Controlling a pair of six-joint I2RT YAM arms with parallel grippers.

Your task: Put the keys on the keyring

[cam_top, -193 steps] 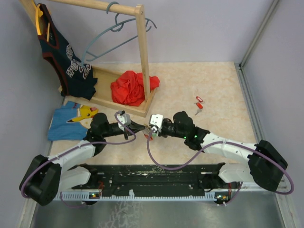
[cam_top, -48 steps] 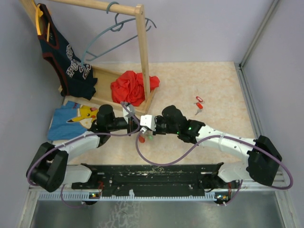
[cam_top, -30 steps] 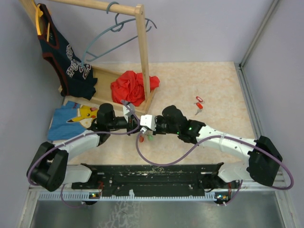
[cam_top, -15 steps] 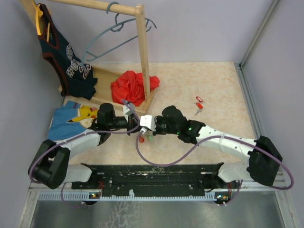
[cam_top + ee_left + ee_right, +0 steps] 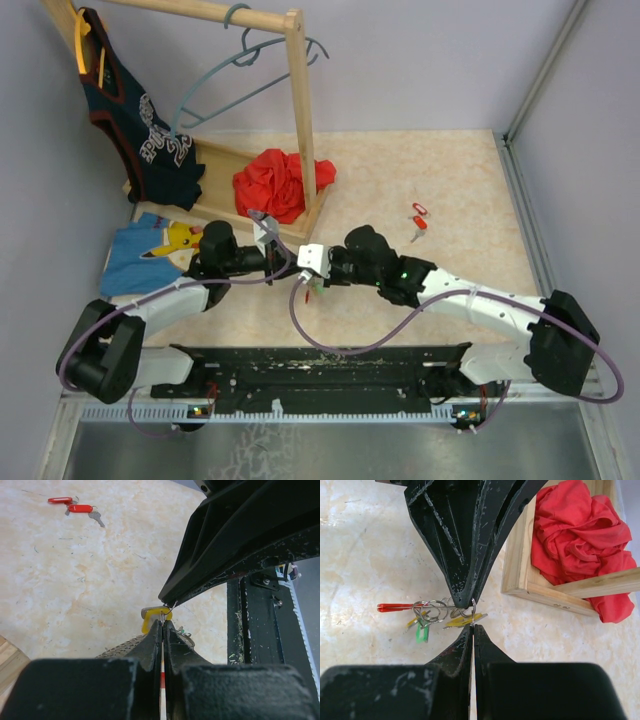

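Observation:
In the right wrist view, a bunch of keys with a red tag (image 5: 395, 608), a green tag (image 5: 421, 634) and a yellow head (image 5: 464, 620) hangs from small rings on the thin wire keyring (image 5: 472, 608). My right gripper (image 5: 472, 626) is shut on the wire's lower end. My left gripper (image 5: 470, 599) comes in nearly level from the left, shut on the same wire. The left wrist view shows my left gripper (image 5: 163, 623) pinching the wire just in front of the yellow key (image 5: 149, 621). From above, both grippers meet tip to tip, left (image 5: 283, 264) and right (image 5: 304, 270). Two more red-tagged keys (image 5: 418, 216) lie on the table to the right.
A wooden clothes rack (image 5: 296, 120) stands at the back left with a grey-blue hanger (image 5: 240, 55), a dark jersey (image 5: 135, 115) and a crumpled red cloth (image 5: 275, 185) on its base. A blue printed shirt (image 5: 150, 255) lies left of the left arm.
My left gripper has closed fully onto the wire. Both arms and the bunch of keys have stayed nearly in place.

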